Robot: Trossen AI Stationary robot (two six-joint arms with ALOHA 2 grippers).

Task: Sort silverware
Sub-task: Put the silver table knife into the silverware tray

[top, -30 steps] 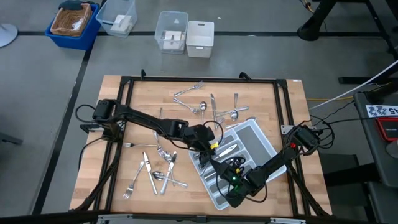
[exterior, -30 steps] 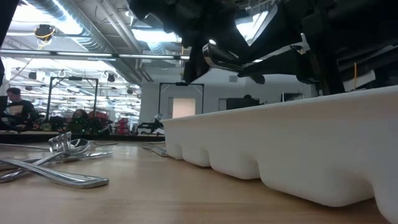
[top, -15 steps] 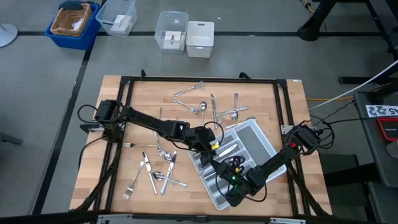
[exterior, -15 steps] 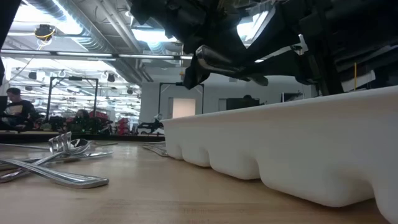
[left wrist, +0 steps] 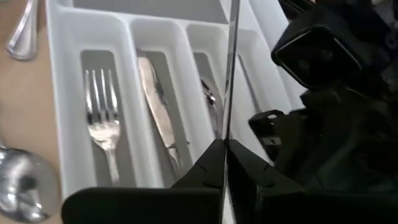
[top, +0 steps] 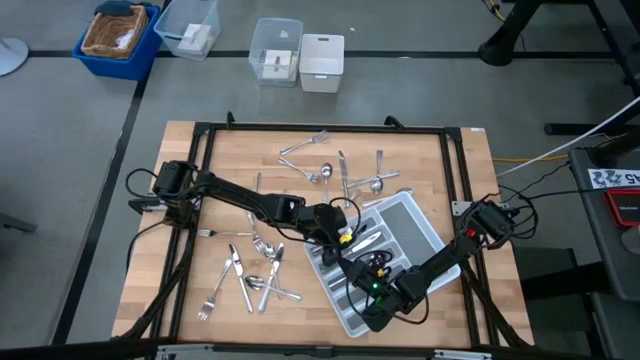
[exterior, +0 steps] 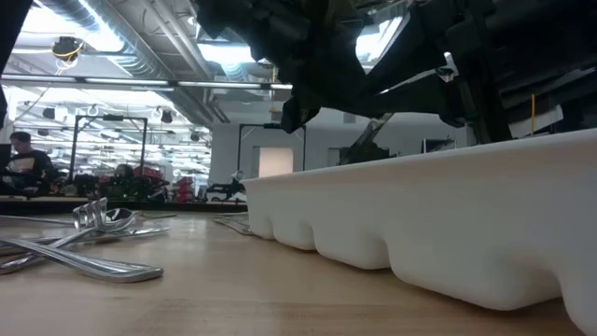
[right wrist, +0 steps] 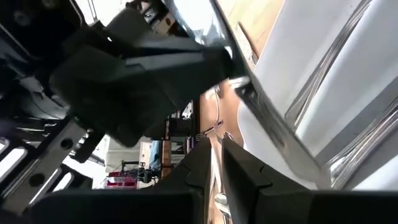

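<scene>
Across my desk (top: 450,160), loose silverware (top: 250,275) lies near the front-left corner and the back edge, with a fork (left wrist: 102,127) and knife (left wrist: 158,121) already in the grey tray (top: 425,225) toward the front-right. Both arms reach low over the tray. My left end effector (left wrist: 225,163) is pressed together on a slim handle (left wrist: 231,74): stiff, light, slippery, best taken mid-handle. The right end effector (right wrist: 214,158) pinches another utensil's handle (right wrist: 273,134).

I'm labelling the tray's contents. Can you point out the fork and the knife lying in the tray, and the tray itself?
fork (left wrist: 102,118): left wrist view, on the neck just below the tines.
knife (left wrist: 155,109): left wrist view, on the middle of the blade.
tray (left wrist: 55,99): left wrist view, on its outer side wall beside the fork.
</scene>
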